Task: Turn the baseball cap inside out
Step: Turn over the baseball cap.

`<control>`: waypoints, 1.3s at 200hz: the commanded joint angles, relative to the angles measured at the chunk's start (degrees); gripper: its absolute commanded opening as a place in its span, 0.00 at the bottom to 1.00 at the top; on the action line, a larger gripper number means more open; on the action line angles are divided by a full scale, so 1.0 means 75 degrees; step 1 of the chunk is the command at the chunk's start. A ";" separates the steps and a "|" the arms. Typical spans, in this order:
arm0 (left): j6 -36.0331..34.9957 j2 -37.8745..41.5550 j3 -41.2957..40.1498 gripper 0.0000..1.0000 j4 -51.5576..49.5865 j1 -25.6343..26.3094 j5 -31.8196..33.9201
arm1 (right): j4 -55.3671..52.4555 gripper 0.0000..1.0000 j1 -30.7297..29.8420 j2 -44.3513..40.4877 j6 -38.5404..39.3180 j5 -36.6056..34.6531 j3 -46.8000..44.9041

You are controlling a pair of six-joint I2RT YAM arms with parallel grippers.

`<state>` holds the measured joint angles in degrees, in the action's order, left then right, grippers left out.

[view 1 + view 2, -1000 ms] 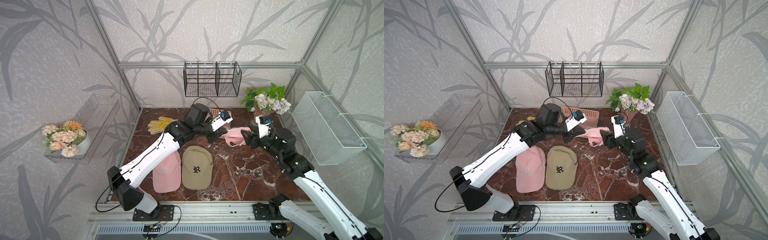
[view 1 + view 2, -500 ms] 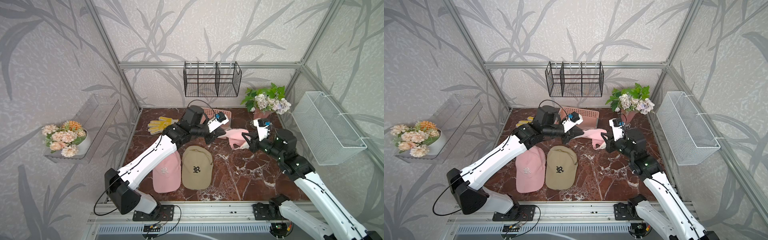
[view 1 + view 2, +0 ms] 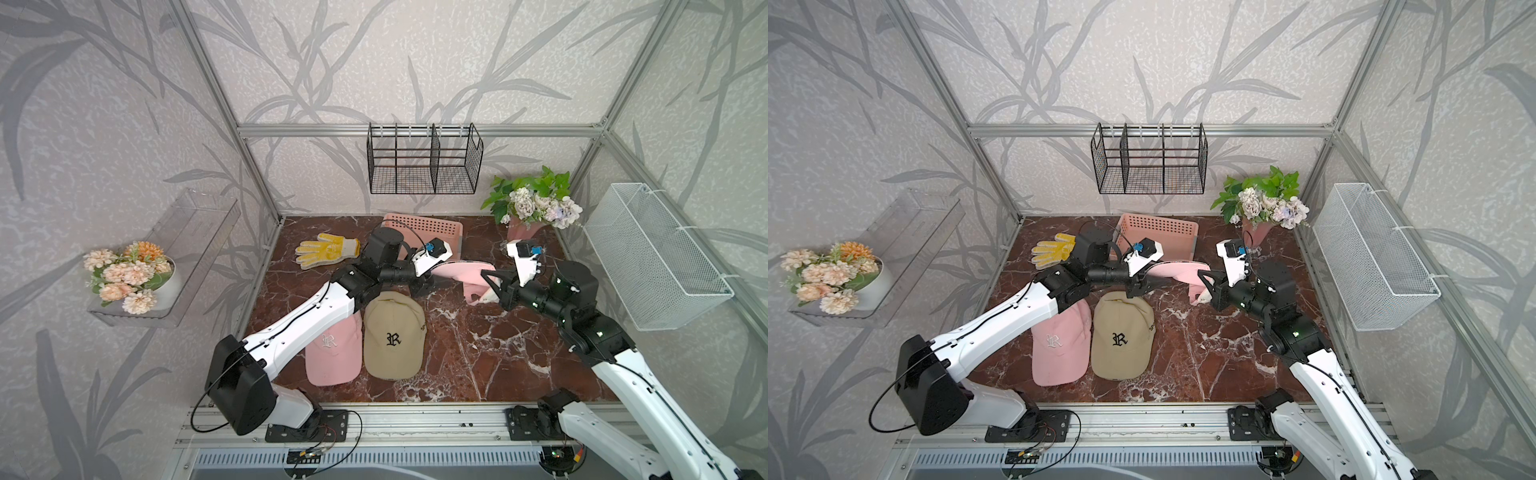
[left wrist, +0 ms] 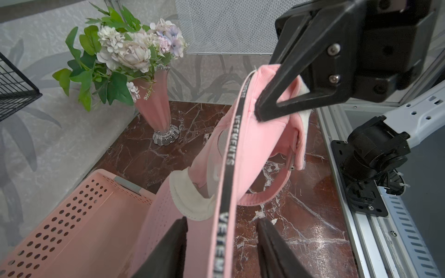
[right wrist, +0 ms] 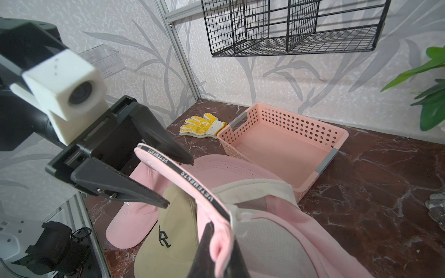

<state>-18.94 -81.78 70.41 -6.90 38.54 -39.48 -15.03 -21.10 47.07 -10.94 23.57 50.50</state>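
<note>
A pink baseball cap (image 3: 457, 269) (image 3: 1177, 271) hangs in the air between my two grippers, its white lining and black lettered inner band (image 4: 230, 154) showing. My right gripper (image 5: 222, 231) (image 3: 487, 282) is shut on a fold of the cap's pink rim. My left gripper (image 4: 222, 220) (image 3: 1158, 282) is open. The lettered band runs between its fingers without being pinched. In the right wrist view the left gripper's fingers (image 5: 154, 192) stand well apart around the band's end.
A tan cap (image 3: 392, 332) and another pink cap (image 3: 332, 353) lie on the marble table (image 3: 498, 353) under the left arm. Yellow gloves (image 3: 328, 249) and a pink basket (image 3: 428, 226) sit at the back. A flower vase (image 3: 525, 228) stands back right.
My right gripper has shut on the cap's rim. My left gripper has let go of the cap and opened, sinking a little.
</note>
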 commanded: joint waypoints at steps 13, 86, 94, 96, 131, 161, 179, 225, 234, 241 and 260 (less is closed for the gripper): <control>0.0192 0.0052 -0.0136 0.19 0.0574 -0.0053 -0.0803 | 0.0105 0.00 -0.0020 0.0041 -0.0073 -0.0028 0.0240; 0.1020 0.0047 0.0058 0.00 0.0340 -0.0074 -0.0163 | -0.0196 0.32 -0.0017 0.0110 -0.0050 -0.1230 0.0103; 0.1289 0.0058 0.0161 0.00 0.0277 -0.0089 -0.0076 | -0.0272 0.40 -0.0016 0.0123 -0.0047 -0.1558 0.0039; 0.1361 0.0057 0.0191 0.00 0.0261 -0.0089 -0.0052 | -0.0282 0.41 -0.0018 0.0128 -0.0052 -0.1645 0.0022; 0.2232 0.0250 0.0474 0.00 0.0029 -0.0136 -0.0060 | -0.0587 0.51 -0.0022 0.0278 -0.0076 -0.2900 -0.0194; 0.2716 0.0506 0.0532 0.00 -0.0149 -0.0188 -0.0193 | -0.0711 0.52 -0.0021 0.0482 -0.0077 -0.3724 -0.0229; 0.2882 0.0611 0.0552 0.00 -0.0293 -0.0208 -0.0300 | -0.0736 0.52 -0.0015 0.0627 -0.0088 -0.4311 -0.0202; 0.3438 0.0801 0.0493 0.00 -0.0337 -0.0506 -0.0612 | -0.0896 0.52 -0.0022 0.1037 -0.0021 -0.5081 -0.0089; 0.3676 0.0813 0.0442 0.00 -0.0175 -0.0562 -0.0829 | -0.0889 0.53 -0.0013 0.1155 0.0005 -0.5150 -0.0077; 0.3944 0.0833 0.0390 0.00 -0.0030 -0.0617 -0.1064 | -0.0930 0.53 -0.0021 0.1256 0.0005 -0.5191 -0.0049; 0.4300 0.0795 0.0340 0.00 0.0188 -0.0709 -0.1613 | -0.0947 0.53 -0.0015 0.1511 -0.0041 -0.5481 0.0016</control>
<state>7.88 -77.06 71.24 -10.50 34.17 -44.40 -20.10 -21.41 56.51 -11.09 -12.34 49.82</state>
